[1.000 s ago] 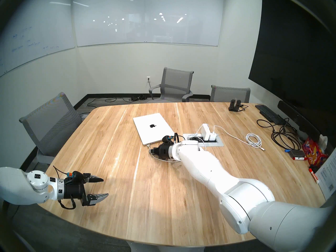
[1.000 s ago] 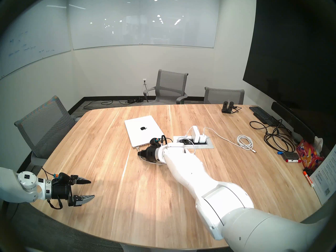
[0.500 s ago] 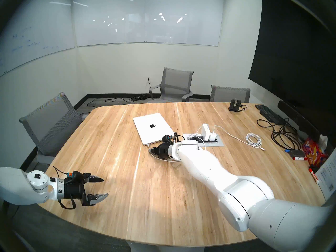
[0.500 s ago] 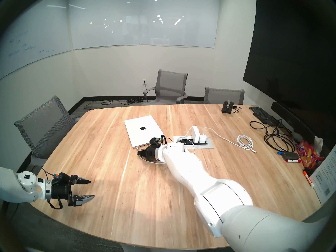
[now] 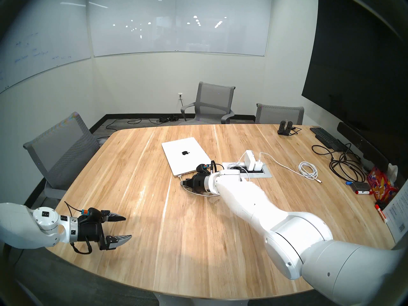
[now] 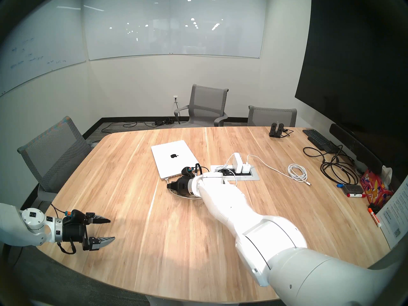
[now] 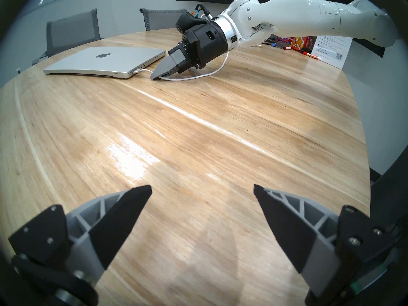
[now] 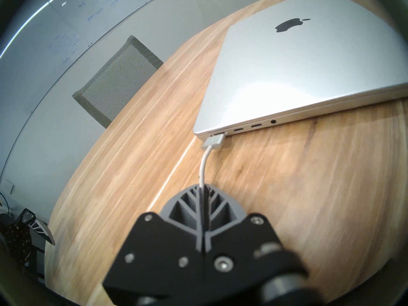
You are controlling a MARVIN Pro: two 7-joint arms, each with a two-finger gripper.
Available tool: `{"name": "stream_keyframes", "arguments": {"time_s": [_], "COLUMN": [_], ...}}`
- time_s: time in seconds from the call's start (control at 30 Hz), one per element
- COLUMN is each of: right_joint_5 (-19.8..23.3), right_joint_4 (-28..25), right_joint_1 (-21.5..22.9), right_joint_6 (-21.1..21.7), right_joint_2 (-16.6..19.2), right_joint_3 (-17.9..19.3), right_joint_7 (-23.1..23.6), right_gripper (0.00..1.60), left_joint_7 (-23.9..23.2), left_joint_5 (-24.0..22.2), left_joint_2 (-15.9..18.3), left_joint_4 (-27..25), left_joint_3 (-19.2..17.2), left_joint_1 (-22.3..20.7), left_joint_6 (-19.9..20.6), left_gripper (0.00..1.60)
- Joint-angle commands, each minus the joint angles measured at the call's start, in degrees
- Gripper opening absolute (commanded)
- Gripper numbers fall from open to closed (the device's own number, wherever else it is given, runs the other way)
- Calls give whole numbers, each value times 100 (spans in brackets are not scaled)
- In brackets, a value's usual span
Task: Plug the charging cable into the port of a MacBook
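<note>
Clearly, on your left side, your left gripper (image 5: 124, 227) hung low over the near-left part of the wooden table (image 5: 154, 221) with its jaws spread wide and nothing between them, well apart from everything else; the left wrist view showed only bare wood past its two dark fingertips (image 7: 141, 194). Further right, the MacBook (image 5: 186, 155) lay flat and closed near the table's middle, its black apple logo (image 5: 185, 153) the only mark you could read on it. Along its thin near edge ran a row of slots, and at the endmost one, the port (image 8: 218, 134), the flat silver connector (image 8: 213, 143) of the charging cable (image 8: 204, 166) sat right up against the edge; whether it was fully seated you could not tell. Just beside that corner, your right gripper (image 8: 202, 188) was clenched tight on the white cord a short way behind the connector, its tips low over the wood. To the right, the cord ran back to white chargers (image 5: 252, 161) standing in the table's power box. Far right, writing on a printed sheet (image 5: 397, 219) was too small to read.
</note>
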Motion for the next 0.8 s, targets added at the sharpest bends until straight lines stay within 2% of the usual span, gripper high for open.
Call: {"name": "stream_keyframes", "arguments": {"time_s": [0.0, 0.07, 0.27, 0.57, 0.67, 0.77], "right_joint_5": [-10, -13, -13, -10, -16, -21], "right_joint_4": [73, 96, 212, 317, 390, 445], "right_joint_1": [-70, -56, 7, 60, 91, 114], "right_joint_6": [40, 26, -21, -65, -97, -121], "right_joint_2": [31, 23, -48, -100, -119, -138], "right_joint_3": [-12, -15, -17, -17, -22, -22], "right_joint_7": [-23, -12, 0, 25, 47, 44], "right_gripper": [28, 38, 31, 35, 46, 71], "left_joint_7": [3, 3, 3, 3, 3, 3], "left_joint_5": [1, 1, 1, 1, 1, 1], "left_joint_2": [-6, -6, -6, -6, -6, -6], "left_joint_4": [2, 2, 2, 2, 2, 2], "left_joint_3": [-35, -35, -35, -35, -35, -35], "left_joint_1": [-33, -33, -33, -33, -33, -33], "left_joint_6": [-7, -7, -7, -7, -7, -7], "left_gripper": [160, 160, 160, 160, 160, 160]}}
